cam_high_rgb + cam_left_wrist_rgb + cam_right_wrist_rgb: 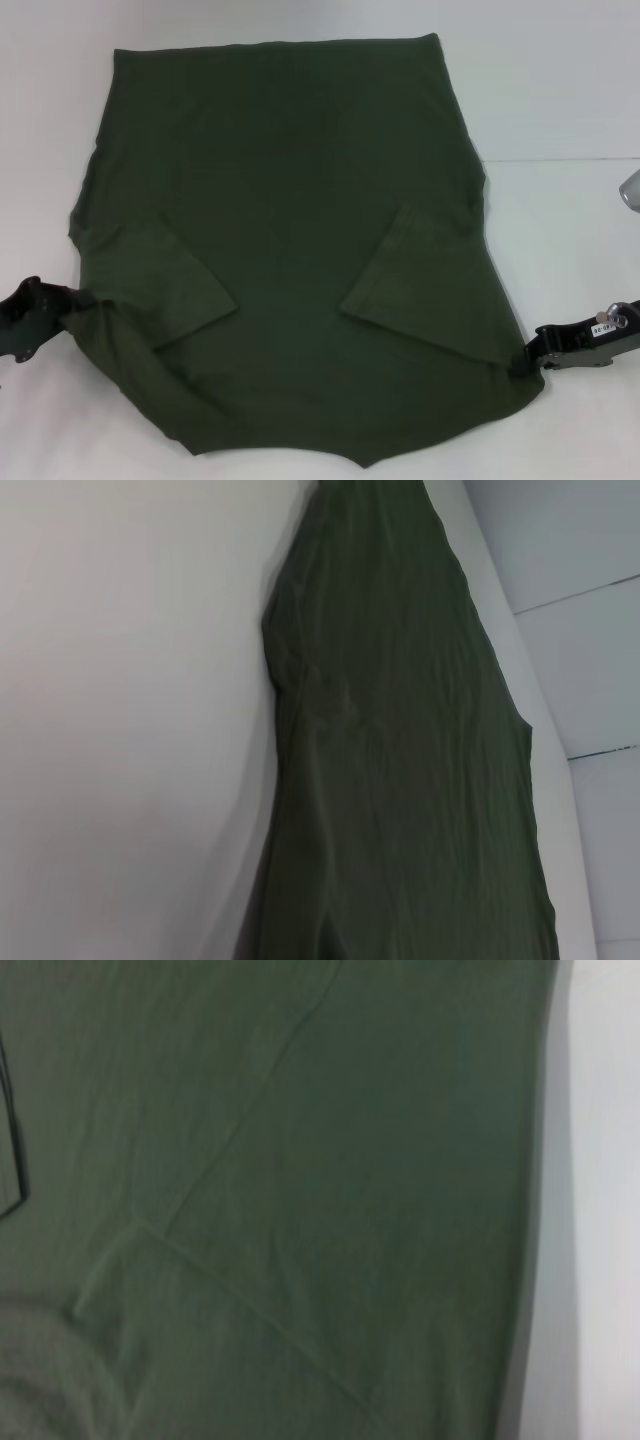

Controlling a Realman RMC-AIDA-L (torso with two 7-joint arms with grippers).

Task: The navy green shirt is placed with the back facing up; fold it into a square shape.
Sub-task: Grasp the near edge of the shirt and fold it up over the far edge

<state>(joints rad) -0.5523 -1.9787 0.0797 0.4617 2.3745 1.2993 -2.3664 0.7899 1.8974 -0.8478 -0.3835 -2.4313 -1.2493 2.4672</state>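
Grippers nearest me, one each side: left gripper (40, 315) at shirt's left shoulder edge, fabric bunched there, so I judge it pinching navy green shirt (290, 240). Right gripper (545, 355) at right shoulder edge; it pinches the shirt too. Sleeves folded inward, narrowing body for square. Farther off, hem lies flat on white table (560, 90).

We see even, bright overhead light on the white table (560, 90), soft faint shadows along the navy green shirt (290, 250) edges, no glare, both wrist views blurred and soft
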